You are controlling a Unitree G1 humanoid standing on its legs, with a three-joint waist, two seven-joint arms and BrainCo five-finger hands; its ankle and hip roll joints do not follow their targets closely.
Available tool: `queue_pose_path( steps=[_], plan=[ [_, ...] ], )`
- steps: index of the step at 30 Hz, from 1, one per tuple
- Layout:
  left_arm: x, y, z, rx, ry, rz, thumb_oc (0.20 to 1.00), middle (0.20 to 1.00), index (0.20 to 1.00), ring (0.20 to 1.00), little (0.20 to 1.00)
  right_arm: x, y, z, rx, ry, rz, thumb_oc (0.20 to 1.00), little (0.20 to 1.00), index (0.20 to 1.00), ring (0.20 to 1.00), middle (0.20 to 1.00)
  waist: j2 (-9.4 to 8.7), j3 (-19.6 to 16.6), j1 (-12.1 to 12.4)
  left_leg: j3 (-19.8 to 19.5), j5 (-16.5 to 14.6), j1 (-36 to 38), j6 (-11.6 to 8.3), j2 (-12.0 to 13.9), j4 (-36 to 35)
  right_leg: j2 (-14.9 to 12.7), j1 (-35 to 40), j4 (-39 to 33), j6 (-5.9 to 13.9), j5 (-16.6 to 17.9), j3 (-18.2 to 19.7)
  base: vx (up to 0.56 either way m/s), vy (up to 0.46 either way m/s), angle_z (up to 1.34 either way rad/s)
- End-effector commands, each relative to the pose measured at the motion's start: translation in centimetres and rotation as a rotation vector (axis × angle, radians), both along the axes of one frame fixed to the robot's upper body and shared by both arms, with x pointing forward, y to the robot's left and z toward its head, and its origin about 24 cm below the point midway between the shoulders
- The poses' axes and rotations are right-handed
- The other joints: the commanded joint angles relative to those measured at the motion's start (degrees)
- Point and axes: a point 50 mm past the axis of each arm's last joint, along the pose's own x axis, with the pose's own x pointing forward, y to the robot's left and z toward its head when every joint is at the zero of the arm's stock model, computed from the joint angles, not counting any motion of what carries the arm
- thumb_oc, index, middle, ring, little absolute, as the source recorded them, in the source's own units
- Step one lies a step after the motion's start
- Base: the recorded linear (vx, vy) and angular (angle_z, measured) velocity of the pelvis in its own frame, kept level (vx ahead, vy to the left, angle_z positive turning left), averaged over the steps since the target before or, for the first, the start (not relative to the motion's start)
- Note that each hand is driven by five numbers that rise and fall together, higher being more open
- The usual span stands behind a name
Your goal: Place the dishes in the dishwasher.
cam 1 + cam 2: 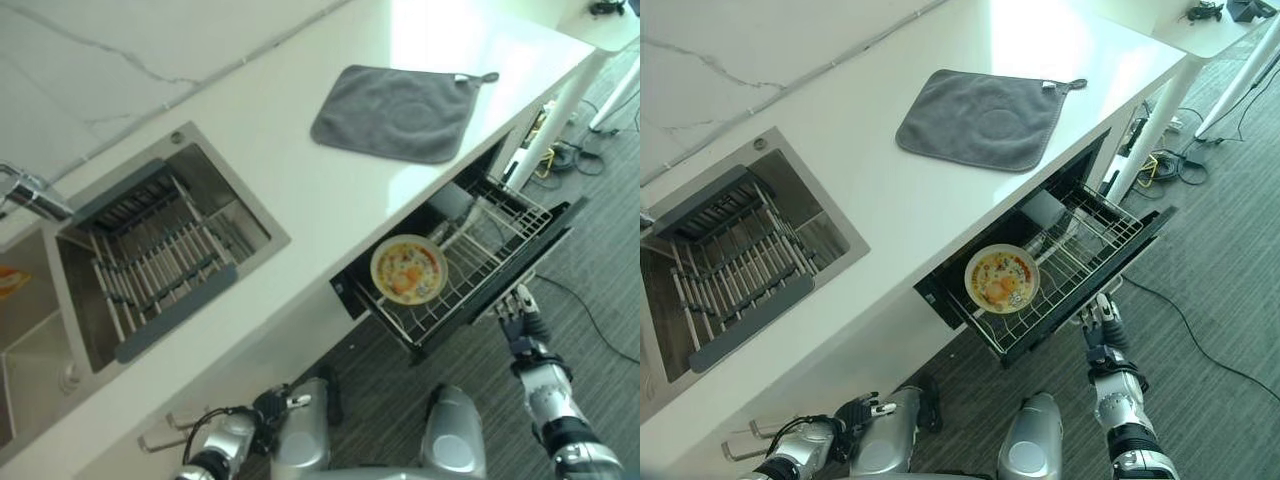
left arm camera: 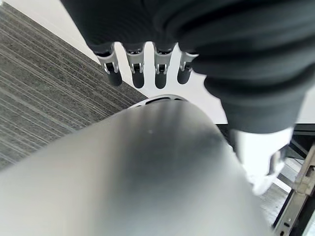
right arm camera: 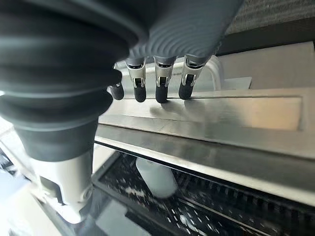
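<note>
The dishwasher drawer (image 1: 548, 248) stands pulled out from under the counter, its wire rack (image 1: 1080, 245) showing. A round plate (image 1: 408, 268) with a yellow and orange pattern lies flat in the rack's near-left part. My right hand (image 1: 519, 318) is at the drawer's front panel (image 3: 231, 118). Its fingertips (image 3: 160, 92) rest straight against the metal, holding nothing. My left hand (image 1: 858, 409) hangs low by my side, well left of the drawer. Its fingers (image 2: 137, 69) are relaxed and empty.
A grey cloth (image 1: 395, 112) lies on the white counter (image 1: 290, 170) above the drawer. A sink (image 1: 205, 175) holding a drying rack (image 1: 150, 260) is at the left, with a faucet (image 1: 32, 192). A white table leg (image 1: 562, 108) and cables (image 1: 572, 160) stand right of the drawer.
</note>
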Motion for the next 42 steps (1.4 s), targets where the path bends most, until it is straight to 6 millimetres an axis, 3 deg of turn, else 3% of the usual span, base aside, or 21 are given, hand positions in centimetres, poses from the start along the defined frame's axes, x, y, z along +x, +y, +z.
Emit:
queue_pose_path(
  steps=[1,5,6,14,18,20,34,39,42],
  plan=[
    [-0.2,0.1,0.2,-0.02,-0.025,0.001,1.0,1.0,1.0,1.0,1.0,3.6,4.4,3.7,-0.055,-0.191,0.307,1.0,1.0,1.0,1.0,1.0,-0.72,-0.12,2.62,-4.15,-0.05,3.22,2.03,-2.82,-5.13,1.88,0.85,6.52,-4.67,-4.71,0.09,-0.03,0.041,0.09],
    [0.8,0.2,0.8,-0.023,-0.065,-0.021,1.0,1.0,1.0,1.0,1.0,5.4,5.4,6.0,-0.102,-0.236,0.363,1.0,1.0,1.0,1.0,1.0,-0.67,1.18,3.4,-4.42,-0.23,1.36,2.43,-3.08,-3.76,1.54,-1.24,8.66,-4.81,-5.1,0.24,-0.06,0.031,0.0],
    [1.5,0.1,1.3,-0.023,-0.092,-0.053,1.0,1.0,1.0,1.0,1.0,6.8,5.9,7.7,-0.15,-0.269,0.401,1.0,1.0,1.0,1.0,1.0,-0.58,2.08,4.09,-4.68,-0.3,0.32,2.69,-3.26,-3.04,1.48,-2.18,9.52,-4.88,-5.19,0.22,-0.08,0.027,-0.05],
    [3.6,-0.5,2.8,0.019,-0.132,-0.247,1.0,1.0,1.0,1.0,1.0,10.8,6.1,14.8,-0.326,-0.383,0.492,1.0,1.0,1.0,1.0,1.0,0.07,4.56,6.73,-5.86,0.2,-1.93,3.09,-3.89,-2.22,1.43,-4.0,10.89,-4.67,-5.02,-0.44,-0.03,0.033,0.03],
    [3.8,-0.2,3.2,0.012,-0.141,-0.247,1.0,1.0,1.0,1.0,1.0,12.1,6.3,17.9,-0.378,-0.419,0.526,1.0,1.0,1.0,1.0,1.0,0.31,4.92,8.4,-6.55,0.74,-2.95,3.03,-4.27,-2.52,1.58,-4.19,10.37,-4.6,-4.79,-1.06,0.02,0.052,0.09],
    [3.8,0.2,3.4,0.012,-0.145,-0.263,1.0,1.0,1.0,1.0,1.0,13.1,6.4,20.2,-0.409,-0.431,0.537,1.0,1.0,1.0,1.0,1.0,0.47,4.94,10.35,-7.57,1.23,-4.21,3.12,-4.73,-2.87,1.64,-4.75,9.76,-4.52,-4.34,-1.91,0.01,0.049,0.2],
    [4.2,0.7,3.8,0.02,-0.179,-0.266,1.0,1.0,1.0,1.0,1.0,15.0,7.9,25.8,-0.511,-0.463,0.515,1.0,1.0,1.0,1.0,1.0,0.51,4.94,15.36,-8.92,2.65,-7.07,3.85,-5.46,-4.88,1.44,-5.64,6.2,-3.75,-2.02,-5.1,0.01,0.042,0.05],
    [4.5,1.2,4.0,0.016,-0.159,-0.271,1.0,1.0,1.0,1.0,1.0,15.3,7.7,25.5,-0.482,-0.417,0.485,1.0,1.0,1.0,1.0,1.0,-0.03,4.94,15.92,-8.87,3.81,-6.5,3.7,-5.43,-7.43,1.97,-4.56,2.28,-2.75,0.02,-5.67,0.0,-0.002,0.07],
    [4.4,1.3,3.8,0.004,-0.136,-0.246,1.0,1.0,1.0,1.0,1.0,15.3,7.6,23.9,-0.454,-0.359,0.478,1.0,1.0,1.0,1.0,1.0,-0.29,4.94,15.55,-8.47,5.1,-5.25,3.21,-4.93,-10.54,2.76,-3.52,-1.58,-2.04,1.51,-5.54,-0.04,0.002,0.06]
  ],
)
